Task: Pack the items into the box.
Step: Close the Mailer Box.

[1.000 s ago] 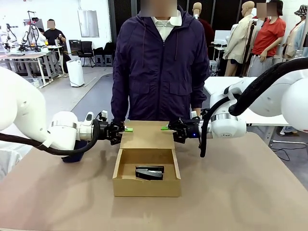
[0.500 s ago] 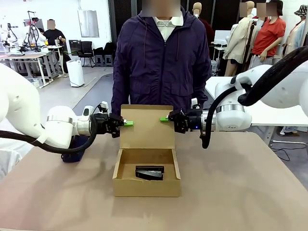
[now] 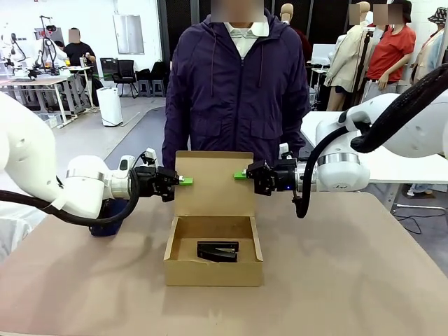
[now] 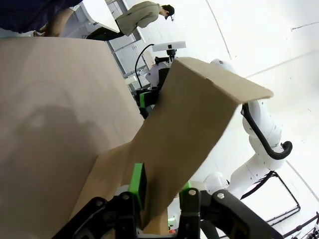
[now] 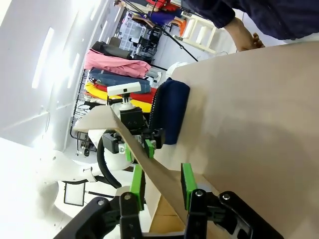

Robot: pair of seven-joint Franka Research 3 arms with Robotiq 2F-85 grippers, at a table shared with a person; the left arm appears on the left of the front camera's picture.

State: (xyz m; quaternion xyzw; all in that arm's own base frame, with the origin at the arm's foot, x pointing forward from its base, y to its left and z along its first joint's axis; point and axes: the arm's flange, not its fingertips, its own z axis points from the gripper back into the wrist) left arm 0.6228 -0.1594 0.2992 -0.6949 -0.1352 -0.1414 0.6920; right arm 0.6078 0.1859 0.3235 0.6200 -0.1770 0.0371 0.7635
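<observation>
In the middle of the front view, the box (image 3: 213,260) sits open on the tan table (image 3: 364,280), its flap lid (image 3: 214,183) standing upright at the far side, just in front of the person's dark jacket (image 3: 236,91). I have that lid by both side edges. My left gripper (image 3: 183,180), coming in from centre left of the frame, is clamped tight on the lid's left edge. In my left wrist view the green pads (image 4: 138,180) press the cardboard between them low in the frame, with the lid rising toward the upper right. My right gripper (image 3: 241,175) reaches in from centre right and pinches the lid's right edge. In my right wrist view its green fingers (image 5: 138,185) sit on either side of the thin cardboard edge near bottom centre.

Inside the box, on its floor toward the lower middle of the front view, lies the black stapler-like device (image 3: 217,250). A navy pouch (image 5: 169,110) lies on the table behind my left arm, seen near the centre in the right wrist view.
</observation>
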